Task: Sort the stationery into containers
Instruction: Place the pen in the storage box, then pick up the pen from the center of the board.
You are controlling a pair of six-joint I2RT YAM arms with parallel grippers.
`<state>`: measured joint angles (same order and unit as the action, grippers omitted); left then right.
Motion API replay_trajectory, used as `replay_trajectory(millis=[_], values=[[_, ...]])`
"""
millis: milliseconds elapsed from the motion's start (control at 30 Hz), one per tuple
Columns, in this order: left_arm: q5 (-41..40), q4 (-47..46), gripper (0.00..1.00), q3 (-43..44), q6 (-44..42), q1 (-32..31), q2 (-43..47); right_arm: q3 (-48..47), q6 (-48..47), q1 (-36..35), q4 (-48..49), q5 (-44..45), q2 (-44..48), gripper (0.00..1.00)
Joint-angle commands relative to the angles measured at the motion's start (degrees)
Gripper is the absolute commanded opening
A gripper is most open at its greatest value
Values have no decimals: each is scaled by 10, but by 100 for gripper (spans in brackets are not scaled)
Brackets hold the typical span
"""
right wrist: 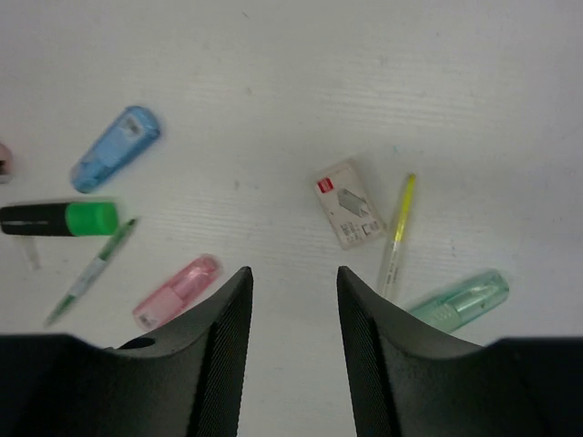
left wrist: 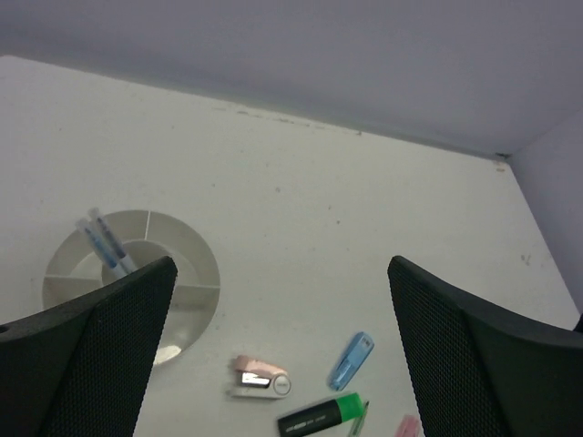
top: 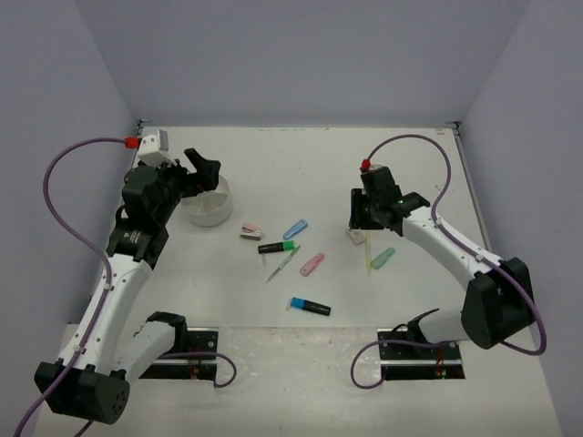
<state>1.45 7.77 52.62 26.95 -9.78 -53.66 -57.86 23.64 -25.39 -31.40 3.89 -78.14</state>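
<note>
The round white cup (top: 209, 216) stands at the left; the left wrist view shows its dividers (left wrist: 206, 261) and two blue pens (left wrist: 105, 241) inside. My left gripper (top: 204, 172) is high up by the cup, open and empty (left wrist: 281, 273). My right gripper (top: 362, 221) is open and empty (right wrist: 293, 273), above the table near a small eraser (right wrist: 350, 204), a yellow pen (right wrist: 397, 235) and a mint marker (right wrist: 460, 299). A pink marker (right wrist: 176, 291), a green pen (right wrist: 91, 271), a green-ended black highlighter (right wrist: 59, 218) and a blue marker (right wrist: 114, 161) lie to its left.
A small pinkish stapler (top: 251, 232) lies right of the cup, also seen in the left wrist view (left wrist: 260, 378). A blue-ended black highlighter (top: 310, 307) lies nearer the front edge. Grey walls close the table at the back and both sides.
</note>
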Motion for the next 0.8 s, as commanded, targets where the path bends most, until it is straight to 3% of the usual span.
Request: replay_trajectory(millis=[0, 133, 467, 767], values=[[-1, 144, 100, 18, -71, -1, 68, -25, 20, 7, -67, 61, -54, 39], [-8, 137, 100, -40, -86, 0, 111, -25, 27, 17, -67, 44, -107, 38], [16, 122, 100, -110, -103, 0, 77, -14, 10, 49, -67, 25, -162, 33], [16, 124, 100, -110, -107, 0, 76, -15, 0, 52, -62, 10, -193, 30]])
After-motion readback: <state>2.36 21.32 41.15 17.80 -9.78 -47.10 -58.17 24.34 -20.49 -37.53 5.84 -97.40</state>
